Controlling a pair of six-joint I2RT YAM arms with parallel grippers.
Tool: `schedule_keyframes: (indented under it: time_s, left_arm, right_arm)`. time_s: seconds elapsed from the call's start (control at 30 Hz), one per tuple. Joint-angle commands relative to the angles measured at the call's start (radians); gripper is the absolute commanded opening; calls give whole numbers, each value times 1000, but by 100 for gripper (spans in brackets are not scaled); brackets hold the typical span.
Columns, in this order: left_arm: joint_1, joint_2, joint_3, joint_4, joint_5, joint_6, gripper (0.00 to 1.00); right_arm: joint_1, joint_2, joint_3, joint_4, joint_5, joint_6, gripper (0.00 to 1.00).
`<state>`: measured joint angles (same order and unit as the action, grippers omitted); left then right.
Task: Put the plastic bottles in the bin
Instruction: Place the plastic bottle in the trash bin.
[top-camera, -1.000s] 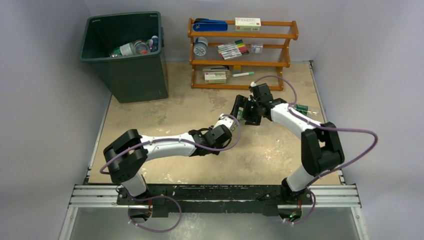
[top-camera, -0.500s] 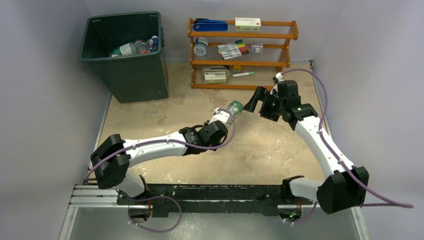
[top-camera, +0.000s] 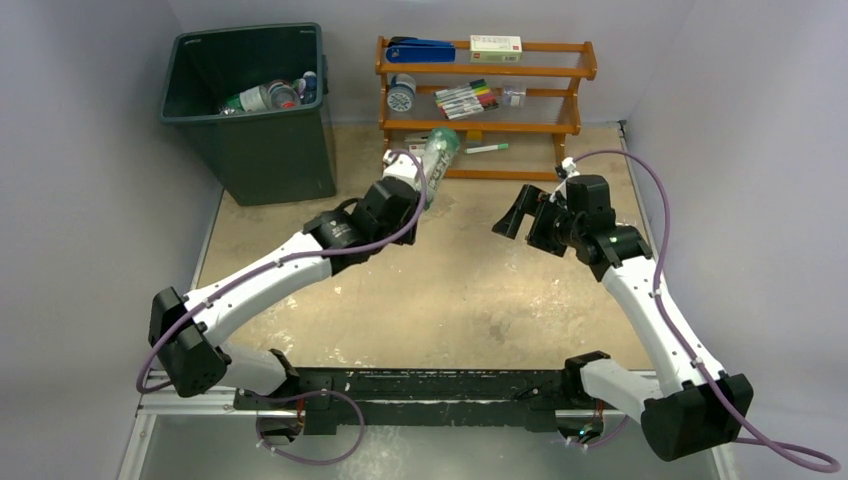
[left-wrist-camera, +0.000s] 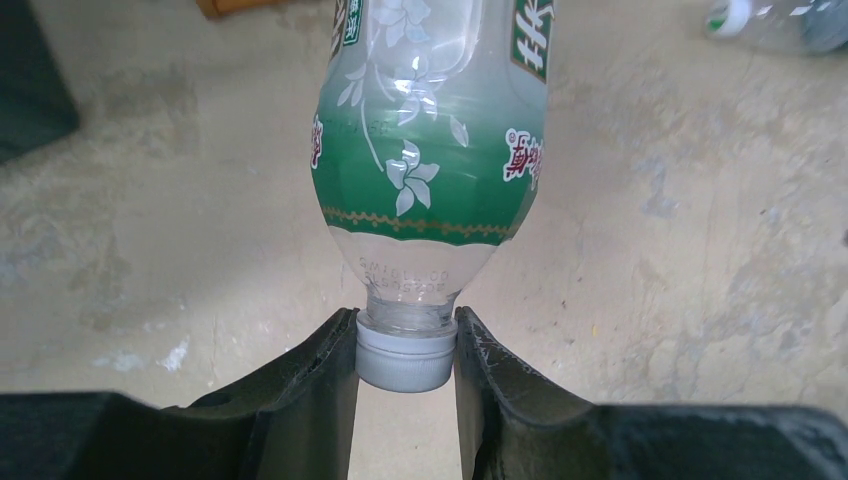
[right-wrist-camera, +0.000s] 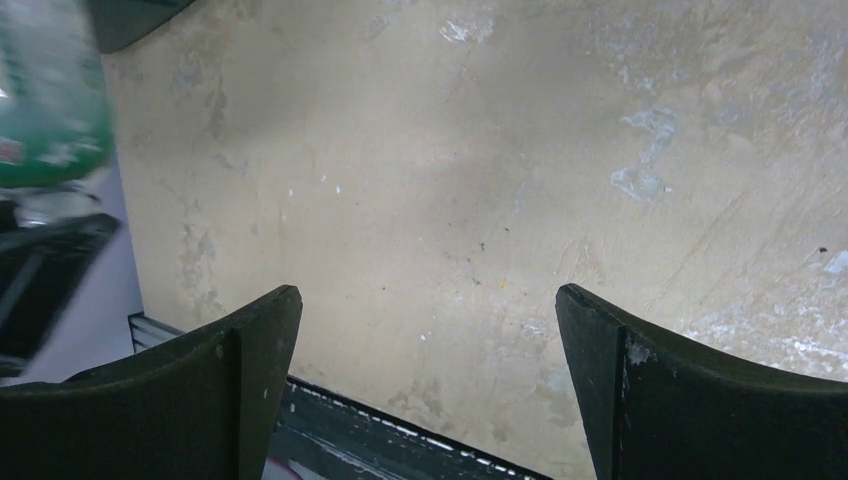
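A clear plastic bottle (left-wrist-camera: 430, 150) with a green flowered label and a grey cap hangs above the table, and my left gripper (left-wrist-camera: 407, 340) is shut on its cap. From above, this bottle (top-camera: 441, 152) is in front of the rack, right of the bin (top-camera: 262, 160). The dark green bin holds several bottles (top-camera: 268, 97). My right gripper (top-camera: 517, 214) stands open and empty to the right of the held bottle. Its jaws (right-wrist-camera: 430, 300) are wide apart over bare table. Another clear bottle (left-wrist-camera: 775, 20) lies on the table at the far right of the left wrist view.
An orange wooden rack (top-camera: 485, 125) with marker pens, small boxes and a stapler stands against the back wall, just behind the held bottle. Grey walls close the table on the left, right and back. A metal rail (top-camera: 430, 385) runs along the near edge.
My left arm has swung the bottle up and to the left, from mid-table to the front of the rack. My right arm has pulled back to the right, still open.
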<state>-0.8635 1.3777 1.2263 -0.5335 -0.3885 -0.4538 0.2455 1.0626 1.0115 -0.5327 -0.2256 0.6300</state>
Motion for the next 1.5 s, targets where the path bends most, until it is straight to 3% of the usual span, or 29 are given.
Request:
schedule_keyframes:
  time_s: [0.0, 0.13, 0.4, 0.63, 0.83, 1.03, 1.23, 1.47]
  left_arm:
    - [36, -35, 161, -59, 22, 58, 34]
    - [107, -34, 268, -97, 65, 82, 35]
    - [371, 46, 489, -141, 252, 112, 35]
    - [602, 148, 657, -111, 432, 36, 35]
    - [772, 203, 698, -33, 574, -91, 35]
    - [911, 211, 637, 96, 699, -234, 35]
    - [983, 209, 591, 141, 741, -326, 51]
    - [997, 175, 591, 87, 713, -328, 72]
  right_arm:
    - [-4, -20, -24, -7, 0, 8, 100]
    - [-5, -19, -30, -6, 2, 10, 100]
    - [-5, -17, -25, -15, 4, 7, 100]
    - [-4, -32, -31, -30, 8, 4, 100]
    - [-5, -42, -36, -39, 10, 1, 100]
    - [-5, -46, -36, -40, 6, -1, 100]
    - [-5, -49, -36, -36, 5, -3, 100]
    - [-5, -42, -74, -23, 7, -1, 100]
